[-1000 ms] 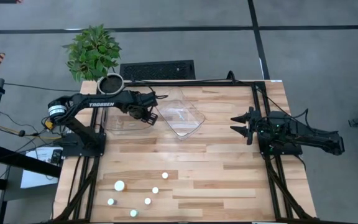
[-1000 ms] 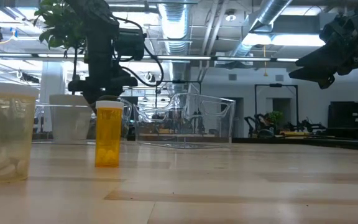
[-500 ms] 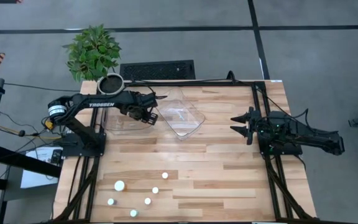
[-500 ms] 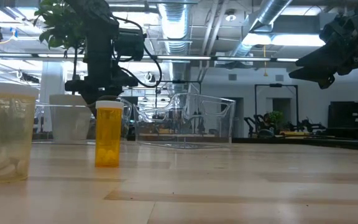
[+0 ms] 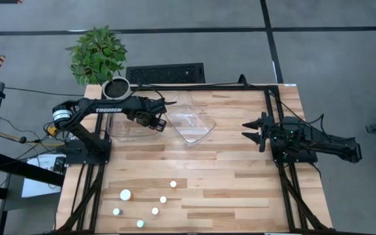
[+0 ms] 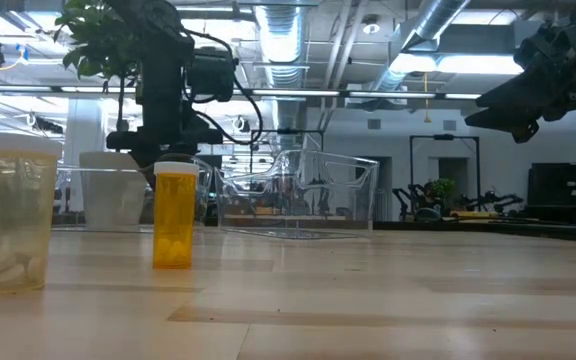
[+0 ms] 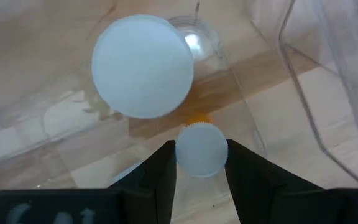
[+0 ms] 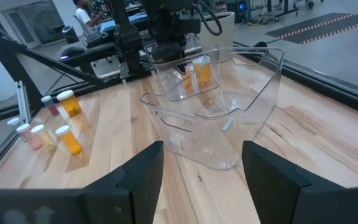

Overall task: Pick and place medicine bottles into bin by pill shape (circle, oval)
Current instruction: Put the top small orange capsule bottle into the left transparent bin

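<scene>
Left wrist view: left gripper [image 7: 201, 163] is clenched on a small medicine bottle [image 7: 201, 150] by its white cap, held over the left clear tub [image 5: 124, 128], where a bigger-capped bottle [image 7: 143, 66] already sits. Six more bottles [image 5: 140, 202] stand at the table's near-left; right gripper [image 5: 252, 131] hangs spread open and empty beyond the second tub [image 5: 189, 120].

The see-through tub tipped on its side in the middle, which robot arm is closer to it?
The left one. The left tool hangs just beside the tilted clear tub, over the neighbouring tub, gripping a small bottle. The right tool waits farther off.
</scene>
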`<control>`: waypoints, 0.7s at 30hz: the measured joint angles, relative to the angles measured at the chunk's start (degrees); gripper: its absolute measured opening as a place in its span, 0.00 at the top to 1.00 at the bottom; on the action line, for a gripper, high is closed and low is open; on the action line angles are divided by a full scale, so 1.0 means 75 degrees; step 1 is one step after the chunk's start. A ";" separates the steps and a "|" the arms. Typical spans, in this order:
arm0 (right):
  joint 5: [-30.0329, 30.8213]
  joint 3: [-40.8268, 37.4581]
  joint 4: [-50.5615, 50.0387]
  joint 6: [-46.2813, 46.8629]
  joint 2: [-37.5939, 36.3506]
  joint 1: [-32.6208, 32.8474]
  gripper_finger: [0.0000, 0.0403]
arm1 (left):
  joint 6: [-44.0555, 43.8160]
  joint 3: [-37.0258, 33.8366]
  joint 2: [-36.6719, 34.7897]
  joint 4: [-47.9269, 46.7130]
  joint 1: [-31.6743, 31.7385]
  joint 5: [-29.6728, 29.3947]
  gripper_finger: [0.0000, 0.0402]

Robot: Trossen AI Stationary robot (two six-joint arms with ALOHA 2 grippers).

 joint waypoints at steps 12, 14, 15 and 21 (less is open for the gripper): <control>0.0003 0.0000 -0.0003 0.0000 0.0001 -0.0001 0.44 | 0.0178 0.0000 -0.0003 0.0021 0.0015 0.0140 0.68; 0.0003 0.0000 -0.0006 0.0000 0.0000 -0.0003 0.44 | 0.0181 -0.0004 0.0007 0.0022 0.0014 0.0052 0.65; 0.0001 0.0000 -0.0003 0.0000 0.0000 -0.0001 0.44 | 0.0189 -0.0009 0.0012 0.0023 0.0012 0.0017 0.63; 0.0002 0.0000 -0.0005 0.0000 0.0000 -0.0002 0.44 | 0.0265 -0.0009 0.0012 0.0104 0.0012 -0.0021 0.47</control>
